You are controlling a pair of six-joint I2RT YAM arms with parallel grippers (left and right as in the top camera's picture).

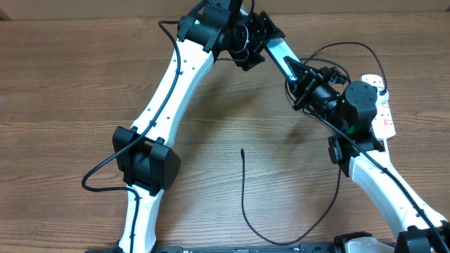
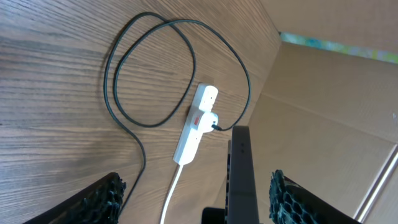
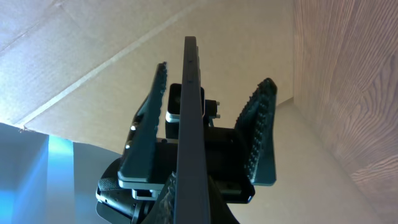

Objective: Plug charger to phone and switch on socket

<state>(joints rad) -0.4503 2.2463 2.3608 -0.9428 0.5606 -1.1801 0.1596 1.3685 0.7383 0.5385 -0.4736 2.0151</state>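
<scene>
The phone (image 1: 280, 55) is held in the air at the back of the table, teal screen partly showing. My right gripper (image 1: 301, 79) is shut on its near end; in the right wrist view the phone (image 3: 189, 106) runs edge-on out of my fingers (image 3: 189, 208). My left gripper (image 1: 254, 43) is open around the far end, with the phone (image 2: 242, 168) between its fingers (image 2: 198, 186) and gaps on both sides. The socket (image 1: 383, 112) lies at the right, partly under my right arm. The charger (image 1: 243, 190) lies loose, its tip (image 1: 242, 150) mid-table and its plug (image 2: 216, 126) in the socket (image 2: 194, 127).
The socket's white cord (image 2: 171, 199) runs toward the left wrist camera. The black cable makes a loop (image 2: 118, 74) on the table beyond the socket. A cardboard wall (image 2: 323, 112) stands along the table's back edge.
</scene>
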